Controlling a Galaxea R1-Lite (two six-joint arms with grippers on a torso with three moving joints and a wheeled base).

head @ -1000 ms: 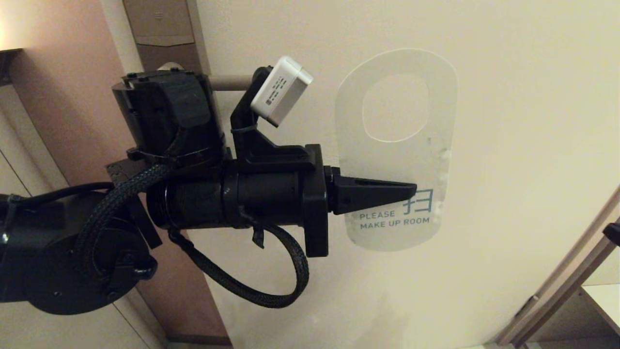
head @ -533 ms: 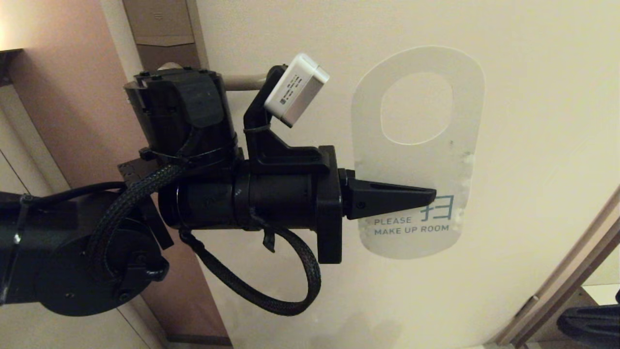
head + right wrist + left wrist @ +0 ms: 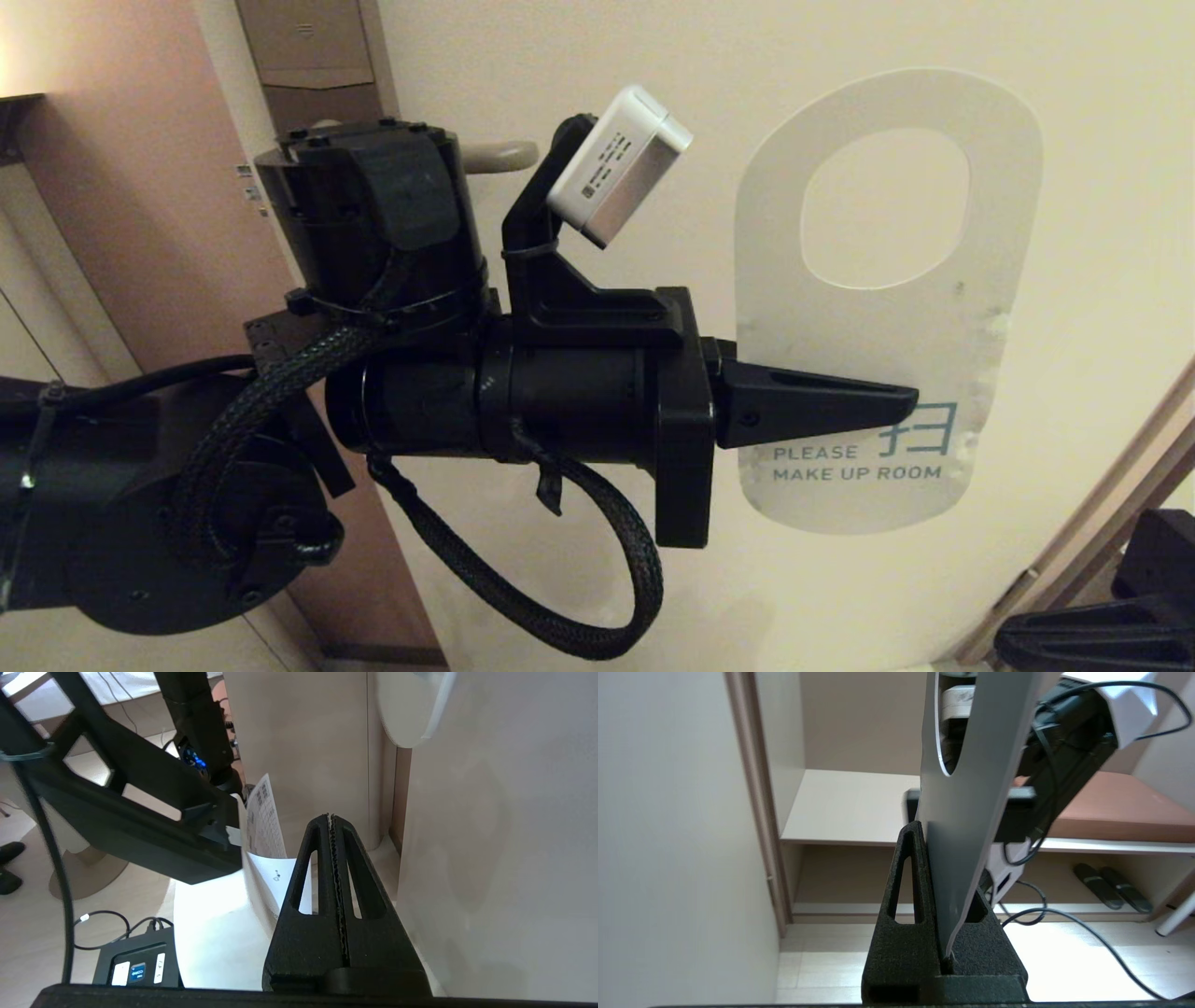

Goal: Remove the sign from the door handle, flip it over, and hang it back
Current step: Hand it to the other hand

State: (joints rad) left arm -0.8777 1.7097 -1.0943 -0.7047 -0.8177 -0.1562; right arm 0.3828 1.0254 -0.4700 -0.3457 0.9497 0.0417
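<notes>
Far left of the head view: a brown door-frame panel, and above it the tall brown plate (image 3: pixel 313 56) of the lock. The door handle (image 3: pixel 499 155) juts right from behind the left arm's wrist housing; only its rounded beige end shows, bare.

Centre: left arm lies level across the frame, black braided cable looping beneath, a white camera block tilted above the wrist. Left gripper (image 3: pixel 910 403) points right, fingers pinched tight on the sign (image 3: pixel 990 243) at its lower part, just above the printing. Left wrist view confirms it: the card (image 3: pixel 971 826) runs edge-on between the two black fingers, seated down in the slot.

Right of centre: the sign stands upright, clear of the handle and well to its right, in front of the cream door (image 3: pixel 653 579). Off-white face toward the head camera, teal lettering "PLEASE MAKE UP ROOM" at the bottom, large oval hole at the top, hole empty.

Lower right corner: right gripper (image 3: pixel 1004 644) just enters the head view, low, well apart from the sign. Right wrist view shows its fingers (image 3: pixel 334 858) pressed together, nothing between them; the sign's rounded end (image 3: pixel 411 714) sits beyond, near the door surface.
</notes>
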